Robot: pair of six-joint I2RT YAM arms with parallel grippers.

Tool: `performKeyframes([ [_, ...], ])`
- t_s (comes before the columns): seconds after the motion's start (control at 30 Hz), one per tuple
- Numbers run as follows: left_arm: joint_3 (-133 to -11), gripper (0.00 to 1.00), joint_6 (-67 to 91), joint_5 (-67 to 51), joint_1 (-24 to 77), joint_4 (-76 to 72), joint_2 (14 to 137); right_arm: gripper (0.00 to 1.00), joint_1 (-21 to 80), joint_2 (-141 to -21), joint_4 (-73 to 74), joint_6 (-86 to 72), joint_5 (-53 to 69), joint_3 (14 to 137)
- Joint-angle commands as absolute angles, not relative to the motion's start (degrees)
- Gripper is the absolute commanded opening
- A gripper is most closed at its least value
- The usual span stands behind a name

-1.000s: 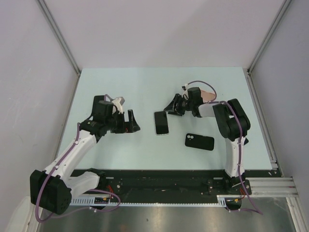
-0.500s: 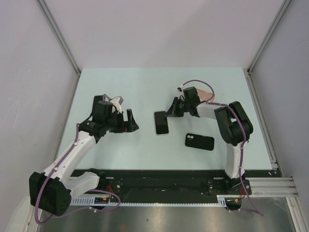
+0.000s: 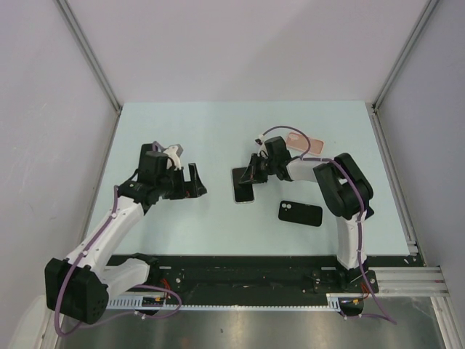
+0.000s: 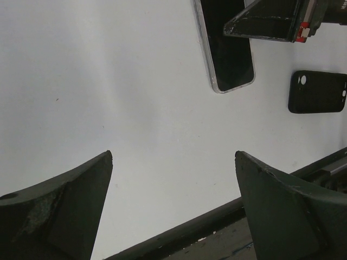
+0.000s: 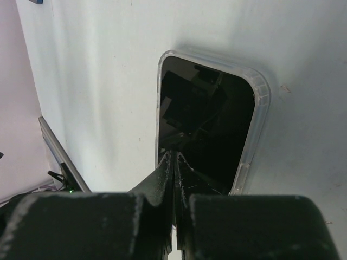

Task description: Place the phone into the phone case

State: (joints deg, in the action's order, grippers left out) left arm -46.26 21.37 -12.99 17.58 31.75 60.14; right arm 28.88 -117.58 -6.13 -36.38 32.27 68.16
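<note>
The phone (image 3: pixel 243 186) lies screen up mid-table, dark glass with a pale clear rim (image 5: pixel 246 157). My right gripper (image 3: pixel 250 177) is shut, its joined tips (image 5: pixel 174 155) low over the phone's screen (image 5: pixel 217 119) near the middle, holding nothing. To the phone's right, nearer the front, a black phone case (image 3: pixel 300 213) with a camera cut-out lies flat. My left gripper (image 3: pixel 193 182) hovers open and empty left of the phone; its view shows the phone (image 4: pixel 230 59), the black case (image 4: pixel 317 92) and the right gripper's shut jaws (image 4: pixel 265 21).
A flat pink item (image 3: pixel 298 140) lies at the back, behind the right arm. The table's front edge, a dark rail (image 4: pixel 206 225), runs just below the left gripper. Grey walls enclose the table (image 3: pixel 218 131) on three sides.
The right gripper shut and moved left and frontward from the phone's far right corner to over its middle, uncovering the pink item. The left arm barely moved.
</note>
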Motion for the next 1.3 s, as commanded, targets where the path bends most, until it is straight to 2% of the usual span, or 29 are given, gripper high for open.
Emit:
performKeyframes([
  [0.0, -46.8, 0.98, 21.1, -16.3, 14.6, 31.0, 61.0, 0.00, 29.3, -116.4, -6.2, -35.0, 30.9, 69.6],
  [0.2, -47.9, 0.99, 23.5, -13.4, 11.1, 31.3, 60.9, 0.00, 29.3, -111.9, -2.0, -33.1, 30.0, 69.6],
  [0.3, -48.8, 0.98, 26.0, -16.7, 4.6, 29.5, 63.1, 0.02, 30.5, -107.3, 2.1, -31.5, 29.2, 69.6],
  [0.4, -49.3, 0.98, 28.5, -18.0, -3.6, 25.0, 67.4, 0.11, 32.5, -103.1, 5.7, -29.3, 27.1, 69.6],
  [0.43, -50.0, 0.99, 27.9, -17.2, -5.0, 23.4, 68.7, 0.17, 34.1, -100.3, 7.5, -28.5, 25.8, 69.3],
  [0.47, -51.2, 1.00, 27.3, -15.6, -7.2, 23.8, 70.7, 0.37, 35.0, -99.2, 8.4, -26.8, 25.4, 69.3],
  [0.53, -56.8, 1.00, 25.3, -12.9, -9.2, 26.8, 77.1, 0.53, 36.8, -95.7, 11.1, -25.1, 24.9, 68.9],
  [0.57, -58.7, 1.00, 24.6, -12.5, -11.4, 27.9, 79.0, 0.66, 38.7, -94.5, 11.9, -24.4, 24.1, 68.6],
  [0.63, -64.5, 1.00, 22.3, -10.3, -13.0, 29.9, 83.8, 0.79, 40.3, -92.0, 12.7, -24.2, 22.4, 67.8],
  [0.7, -70.1, 1.00, 19.4, -9.0, -14.1, 30.6, 87.2, 0.98, 42.8, -89.0, 12.0, -24.1, 23.1, 66.1],
  [0.8, -79.1, 1.00, 14.1, -5.0, -14.1, 35.4, 96.5, 1.00, 45.8, -86.2, 12.3, -24.3, 22.1, 64.3],
  [0.93, -83.3, 1.00, 10.5, -5.7, -14.1, 36.6, 106.5, 1.00, 46.3, -81.9, 11.7, -25.0, 21.9, 61.0],
  [1.07, -86.5, 1.00, 9.1, -3.6, -14.1, 38.7, 110.6, 1.00, 45.9, -78.5, 15.8, -21.5, 21.5, 60.5],
  [1.27, -84.5, 1.00, 8.1, -3.3, -13.8, 37.1, 113.6, 1.00, 44.9, -74.7, 18.6, -18.7, 21.4, 59.6],
])
